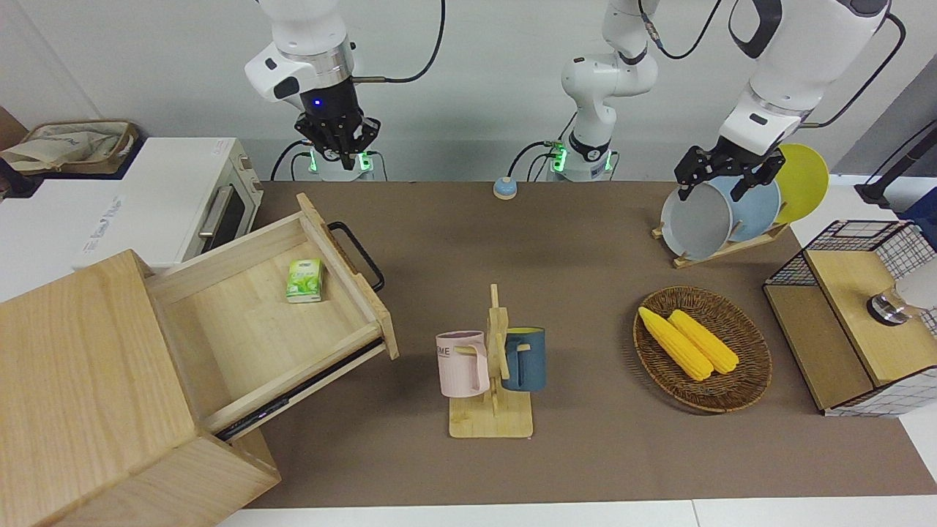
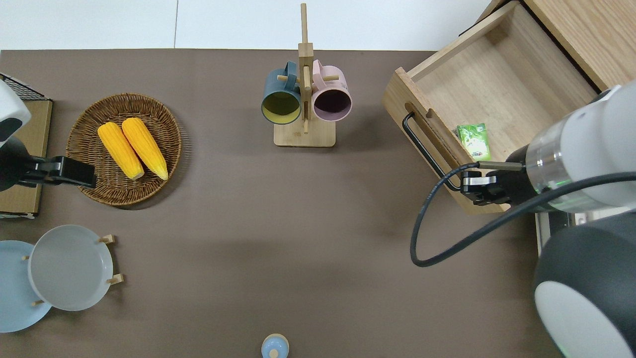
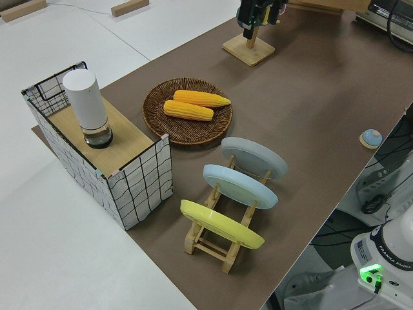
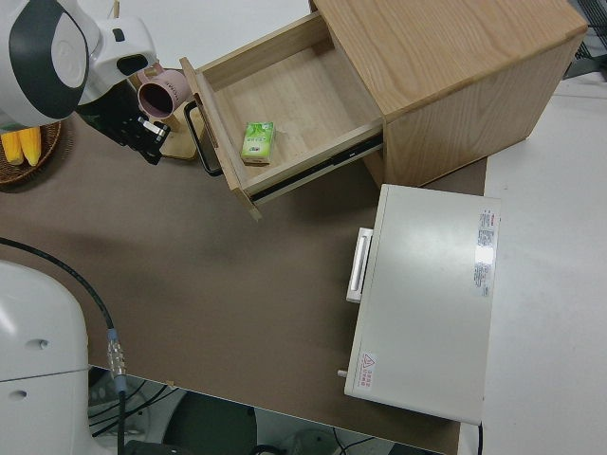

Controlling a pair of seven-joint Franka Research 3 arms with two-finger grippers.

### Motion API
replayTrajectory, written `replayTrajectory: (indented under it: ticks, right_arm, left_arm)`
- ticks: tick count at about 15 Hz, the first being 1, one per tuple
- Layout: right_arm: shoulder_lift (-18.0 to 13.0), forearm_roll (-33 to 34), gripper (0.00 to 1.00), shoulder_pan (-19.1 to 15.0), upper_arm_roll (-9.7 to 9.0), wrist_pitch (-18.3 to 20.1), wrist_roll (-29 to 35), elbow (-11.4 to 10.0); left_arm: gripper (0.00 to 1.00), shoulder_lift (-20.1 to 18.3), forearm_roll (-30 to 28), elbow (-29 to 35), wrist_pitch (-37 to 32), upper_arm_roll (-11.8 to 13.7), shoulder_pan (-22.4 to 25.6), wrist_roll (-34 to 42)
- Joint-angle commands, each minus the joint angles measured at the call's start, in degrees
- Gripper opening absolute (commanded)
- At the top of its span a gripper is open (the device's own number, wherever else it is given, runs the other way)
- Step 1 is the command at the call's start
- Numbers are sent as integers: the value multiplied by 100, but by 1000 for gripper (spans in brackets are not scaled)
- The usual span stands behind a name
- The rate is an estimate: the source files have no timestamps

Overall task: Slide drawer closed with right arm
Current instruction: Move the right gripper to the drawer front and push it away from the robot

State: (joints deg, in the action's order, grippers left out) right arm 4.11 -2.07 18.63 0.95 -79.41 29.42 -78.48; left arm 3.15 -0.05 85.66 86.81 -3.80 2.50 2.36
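Observation:
The drawer [image 1: 256, 322] stands pulled far out of the pale wood cabinet [image 1: 80, 380], with its black loop handle [image 1: 359, 256] toward the table's middle. A green packet [image 1: 304, 280] lies inside it by the front panel. My right gripper [image 1: 339, 154] is up in the air with its blue light on. In the overhead view, my right gripper [image 2: 472, 188] is over the end of the drawer [image 2: 502, 89] front nearest the robots, by the handle [image 2: 427, 149]. It touches nothing. My left gripper [image 1: 721, 183] is parked, open and empty.
A white oven [image 1: 161, 205] stands beside the cabinet, nearer the robots. A mug stand [image 1: 492, 366] with two mugs is mid-table. A basket with corn [image 1: 703, 348], a plate rack [image 1: 732, 212] and a wire box [image 1: 856, 315] are toward the left arm's end.

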Motion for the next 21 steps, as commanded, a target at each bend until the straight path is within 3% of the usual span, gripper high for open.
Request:
replayTrajectory:
  ticks: [1, 8, 13, 18, 21]
  right_arm:
    - [63, -127, 0, 140, -148, 14, 731, 26]
    - [441, -74, 0, 563, -148, -320, 2216, -106]
    - [608, 66, 0, 572, -148, -786, 2954, -624]
    - [915, 215, 0, 546, -121, -971, 3614, -669]
    - [1012, 207, 0, 467, -86, -1129, 3668, -721]
  left_arm:
    - [993, -25, 102, -58, -103, 2, -39, -60]
    - [993, -25, 102, -49, -103, 2, -39, -60]
    - [993, -25, 102, -49, -103, 2, -39, -60]
    - [993, -25, 102, -58, -103, 2, -39, -60]
    - [993, -25, 102, -58, -103, 2, -39, -60]
